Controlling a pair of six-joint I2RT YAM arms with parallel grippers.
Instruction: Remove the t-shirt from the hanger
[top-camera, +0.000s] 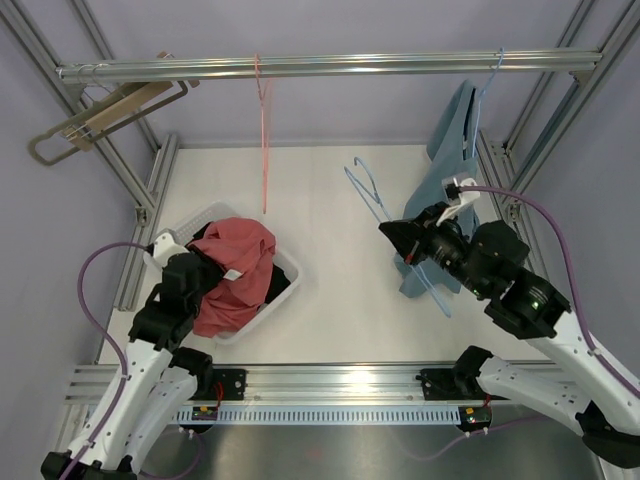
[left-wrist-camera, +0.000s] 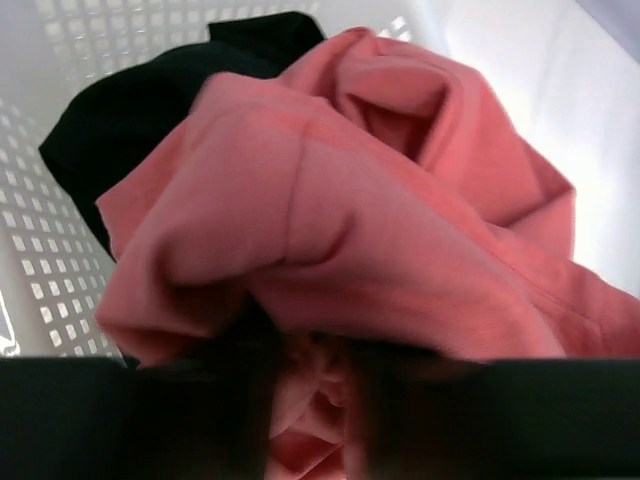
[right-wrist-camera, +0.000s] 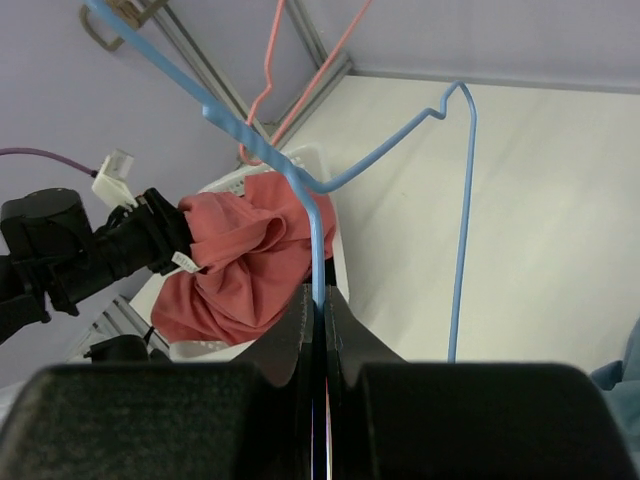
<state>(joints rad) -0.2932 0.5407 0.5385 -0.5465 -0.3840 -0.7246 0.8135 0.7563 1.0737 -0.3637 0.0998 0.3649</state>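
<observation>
A red t-shirt (top-camera: 245, 260) lies bunched in a white basket (top-camera: 288, 264) at the left, free of any hanger. My left gripper (top-camera: 207, 268) is at its near left edge. In the left wrist view the red cloth (left-wrist-camera: 380, 220) fills the frame and a fold sits between my dark fingers (left-wrist-camera: 315, 400), which are partly open. My right gripper (top-camera: 390, 232) is shut on the wire of a bare blue hanger (top-camera: 368, 192), held above the table at mid-right. The right wrist view shows that wire (right-wrist-camera: 318, 230) pinched between the shut jaws (right-wrist-camera: 322, 300), with the red t-shirt (right-wrist-camera: 240, 265) beyond.
A black garment (left-wrist-camera: 130, 120) lies under the red t-shirt in the basket. A pink hanger (top-camera: 264, 130) hangs bare from the top rail (top-camera: 330, 67). A teal shirt (top-camera: 455, 130) hangs on a blue hanger at the right. A wooden hanger (top-camera: 100, 120) hangs at the far left.
</observation>
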